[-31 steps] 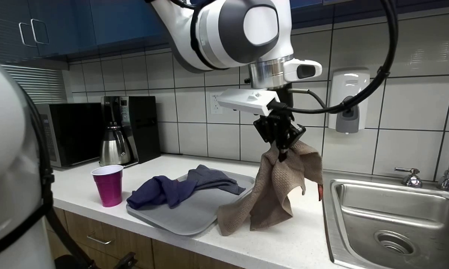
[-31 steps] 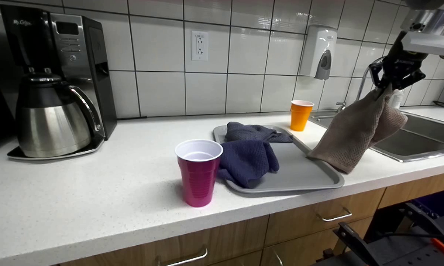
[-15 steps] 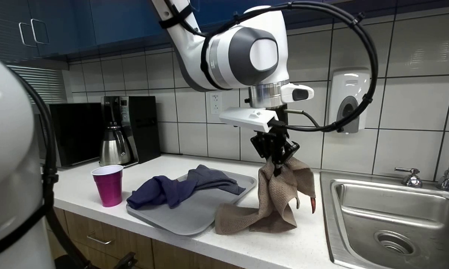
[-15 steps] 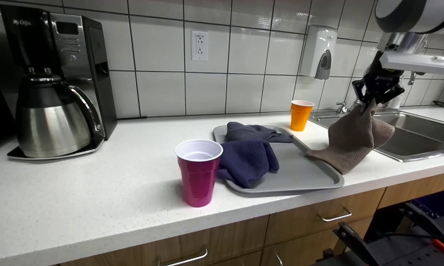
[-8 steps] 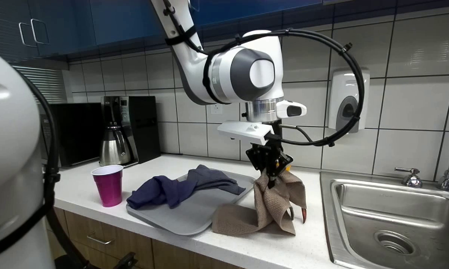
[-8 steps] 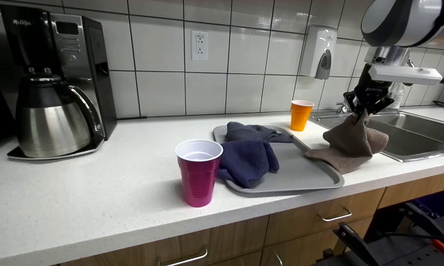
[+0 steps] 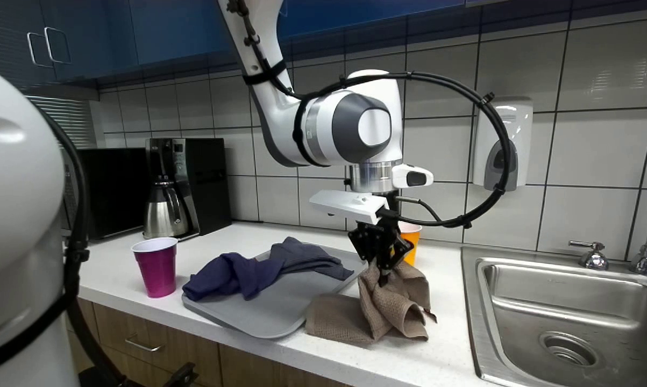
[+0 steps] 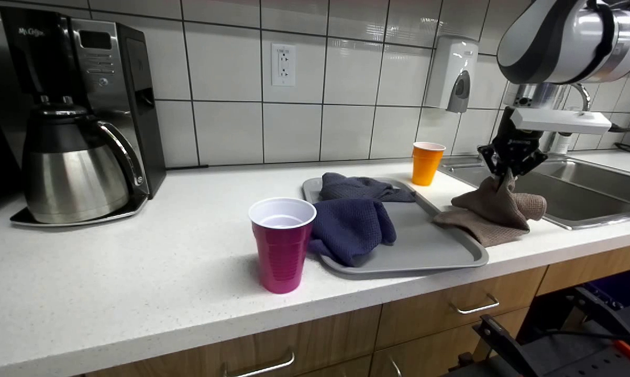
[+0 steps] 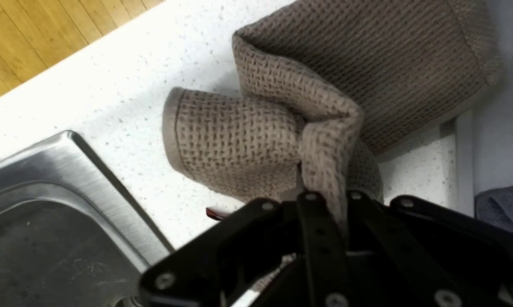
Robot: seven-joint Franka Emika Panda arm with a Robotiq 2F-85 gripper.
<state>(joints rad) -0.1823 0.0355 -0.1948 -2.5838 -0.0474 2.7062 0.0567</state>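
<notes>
while the pincer [image 7: 383, 277] is clamped on the bunched brown cloth [image 7: 388, 307], we see its lower part on the bench [image 8: 189, 262] btwn tray [image 7: 280, 309] & sink [image 7: 533, 317], nr the front edge, one end lapping the tray's rim. sth dark red [image 9: 215, 213] pokes out beside it, too small to id. on the tray: navy cloth [image 8: 352, 228] & grey cloth [image 8: 364, 188]. orange cup [image 8: 427, 165] nr the bench's back edge, magenta cup [image 8: 282, 251] nr its front edge.
</notes>
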